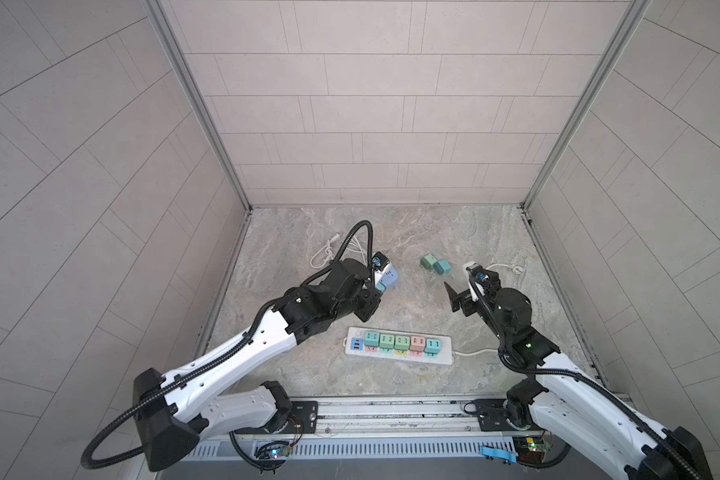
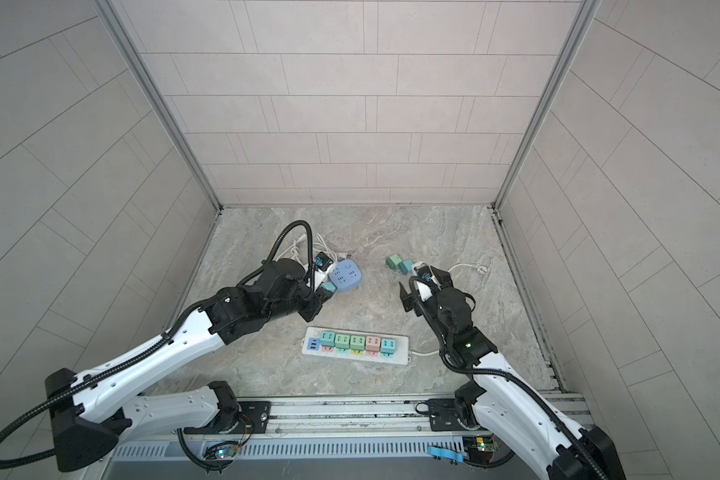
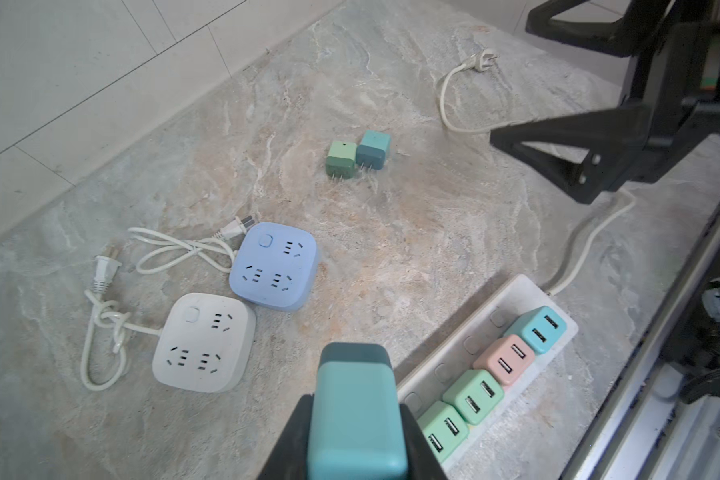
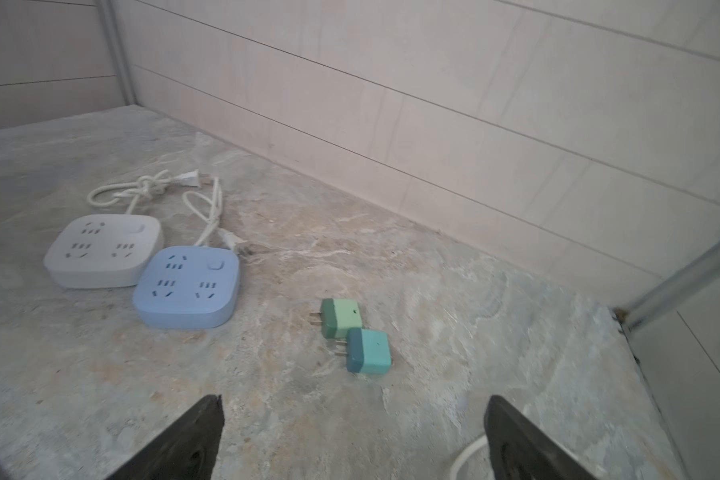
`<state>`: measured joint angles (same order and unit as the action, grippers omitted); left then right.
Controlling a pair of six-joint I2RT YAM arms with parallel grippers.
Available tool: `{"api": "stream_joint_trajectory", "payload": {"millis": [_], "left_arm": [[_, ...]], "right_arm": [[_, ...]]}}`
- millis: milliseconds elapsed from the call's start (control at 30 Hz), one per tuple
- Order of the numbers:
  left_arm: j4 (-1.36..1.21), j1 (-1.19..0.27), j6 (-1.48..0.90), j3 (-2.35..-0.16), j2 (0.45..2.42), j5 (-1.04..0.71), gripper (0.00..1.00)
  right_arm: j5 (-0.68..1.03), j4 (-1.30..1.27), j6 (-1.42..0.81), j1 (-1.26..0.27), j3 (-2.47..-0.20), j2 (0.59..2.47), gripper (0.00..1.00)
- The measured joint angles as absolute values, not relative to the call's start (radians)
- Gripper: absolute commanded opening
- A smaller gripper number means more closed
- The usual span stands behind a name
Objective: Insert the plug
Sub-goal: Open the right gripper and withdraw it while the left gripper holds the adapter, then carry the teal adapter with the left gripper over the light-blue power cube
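Teal cube-shaped plug [image 3: 356, 415] is clamped between the two black fingers [image 3: 292, 440] of the left hand [image 3: 355, 444]. The fingers press on two opposite sides of the plug, and its darker teal end faces away from the wrist. The prongs are not visible.

In both top views the plug [image 1: 380, 286] lies near the centre of the frame, just beside the lower edge of the light-blue square socket block [image 1: 389, 279]. Whether the two touch cannot be told. A white square socket block [image 3: 204, 343] rests against the blue block on the grey marble-patterned counter [image 1: 308, 374].

The long white power strip [image 1: 445, 351] lies at lower centre of the frame, below the held plug. It carries five cube plugs in a row: teal, green, green, pink, teal.

The right hand [image 4: 356, 436] is at centre right of the frame with its fingers spread wide apart and nothing between them. A loose green plug [image 4: 341, 318] and a loose teal plug [image 4: 368, 351] lie touching each other on the counter, near this hand.
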<state>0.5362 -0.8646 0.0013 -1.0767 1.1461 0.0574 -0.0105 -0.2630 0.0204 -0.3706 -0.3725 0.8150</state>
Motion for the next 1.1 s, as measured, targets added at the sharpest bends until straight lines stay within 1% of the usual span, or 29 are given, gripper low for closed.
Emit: {"api": "stream_joint_trajectory", "payload": {"millis": [167,267,400,533,633,833,1100], "left_arm": [[0.575,-0.849,0.032,-1.129,1.208,0.082,0.0],[0.604,-0.833,0.037,-1.17,1.261,0.083,0.0],[0.616,-0.779,0.039,-1.18,1.299,0.044,0.0],[0.617,-0.738,0.039,-1.18,1.326,0.001,0.0],[0.614,-0.719,0.039,-1.192,1.364,-0.033,0.0],[0.598,-0.699,0.038,-1.211,1.46,-0.097,0.0],[0.643,-0.685,0.043,-1.361,1.585,-0.113,0.0]], "right_arm": [[-0.006,-0.249,-0.107,-0.337,-0.431,1.003,1.0],[0.031,-0.293,-0.171,-0.282,-0.427,1.085,1.0],[0.041,-0.334,-0.258,-0.192,-0.418,1.159,1.0],[0.008,-0.331,-0.322,-0.176,-0.433,1.213,1.0],[-0.01,-0.333,-0.348,-0.176,-0.448,1.24,1.0],[-0.016,-0.348,-0.368,-0.176,-0.443,1.236,1.0],[-0.012,-0.367,-0.37,-0.18,-0.435,1.235,0.96]]}}
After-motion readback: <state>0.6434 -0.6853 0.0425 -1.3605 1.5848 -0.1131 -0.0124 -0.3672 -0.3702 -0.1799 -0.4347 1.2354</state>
